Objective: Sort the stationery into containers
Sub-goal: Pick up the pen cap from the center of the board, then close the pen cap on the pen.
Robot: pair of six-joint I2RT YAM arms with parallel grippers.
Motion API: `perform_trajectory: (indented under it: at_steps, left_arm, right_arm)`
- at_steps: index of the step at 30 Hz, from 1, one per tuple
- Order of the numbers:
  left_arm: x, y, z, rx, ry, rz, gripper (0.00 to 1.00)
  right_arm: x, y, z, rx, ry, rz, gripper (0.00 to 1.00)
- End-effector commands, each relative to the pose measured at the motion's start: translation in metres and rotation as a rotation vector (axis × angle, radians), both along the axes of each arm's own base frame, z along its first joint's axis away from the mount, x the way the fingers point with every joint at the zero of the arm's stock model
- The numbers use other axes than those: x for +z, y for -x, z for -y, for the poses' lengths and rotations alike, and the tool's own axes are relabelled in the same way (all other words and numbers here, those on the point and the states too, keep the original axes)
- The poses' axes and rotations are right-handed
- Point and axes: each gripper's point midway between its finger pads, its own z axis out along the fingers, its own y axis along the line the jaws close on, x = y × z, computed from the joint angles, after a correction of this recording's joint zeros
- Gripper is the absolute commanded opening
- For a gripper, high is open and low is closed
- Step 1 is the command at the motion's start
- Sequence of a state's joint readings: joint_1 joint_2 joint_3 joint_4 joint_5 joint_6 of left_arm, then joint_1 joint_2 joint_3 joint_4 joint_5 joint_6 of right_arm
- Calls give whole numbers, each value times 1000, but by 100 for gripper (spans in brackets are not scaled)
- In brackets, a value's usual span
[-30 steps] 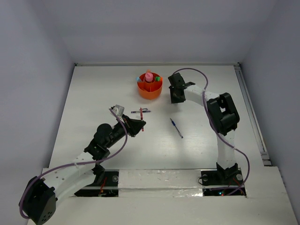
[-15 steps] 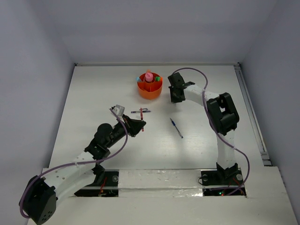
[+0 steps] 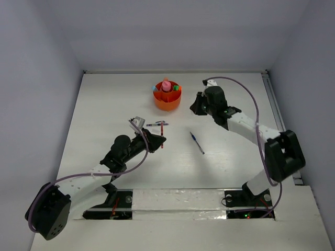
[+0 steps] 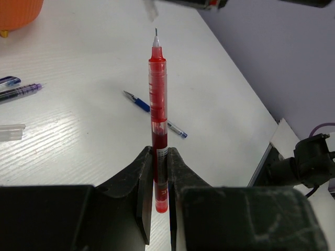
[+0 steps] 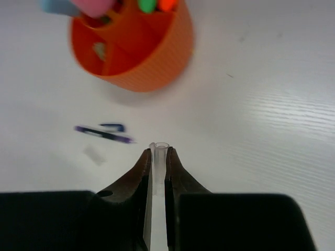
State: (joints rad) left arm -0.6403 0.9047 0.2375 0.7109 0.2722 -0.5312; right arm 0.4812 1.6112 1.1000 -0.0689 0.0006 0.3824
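Note:
The orange cup [image 3: 167, 97] stands at the back middle of the table with a pink bottle-like piece [image 3: 166, 85] and short markers in it. My left gripper [image 3: 155, 139] is shut on a red pen [image 3: 162, 136], which points forward past the fingertips in the left wrist view [image 4: 158, 94]. My right gripper [image 3: 194, 106], just right of the cup, is shut on a clear pen cap [image 5: 160, 155]. A blue pen [image 3: 197, 142] and a dark purple pen [image 3: 157, 124] lie on the table.
A second clear cap [image 4: 10, 132] lies near the purple pen [image 4: 20, 91]. In the right wrist view the cup [image 5: 141, 52] is ahead and to the left, with the purple pen [image 5: 103, 134] below it. White walls close in the table.
My right arm has swung its elbow out to the right, with the gripper staying beside the cup. My left gripper has barely moved, still holding the red pen.

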Motion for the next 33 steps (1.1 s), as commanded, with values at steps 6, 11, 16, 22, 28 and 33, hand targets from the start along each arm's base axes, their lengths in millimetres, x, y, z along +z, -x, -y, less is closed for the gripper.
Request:
perform_trajectory:
  at_steps: [6,11,16,22,28,33]
  left_arm:
    - [12,-1,13,-54,18,65,0]
    - [9,2,18,-85,14,65,0]
    - [9,1,18,-80,11,68,0]
    - [10,4,20,-93,13,71,0]
    - [13,4,19,-86,20,76,0]
    - [15,4,16,-71,22,82,0]
  right_arm:
    - [108,53,-63,146,-511,248,0]
    - [131,77,-92,233,-608,268,0]
    - [141,91,-104,272,-645,284,0]
    - [135,97,-117,299,-650,274,0]
    - [130,100,-128,332,-629,263,0]
    - [125,102,-133,342,-628,248,0]
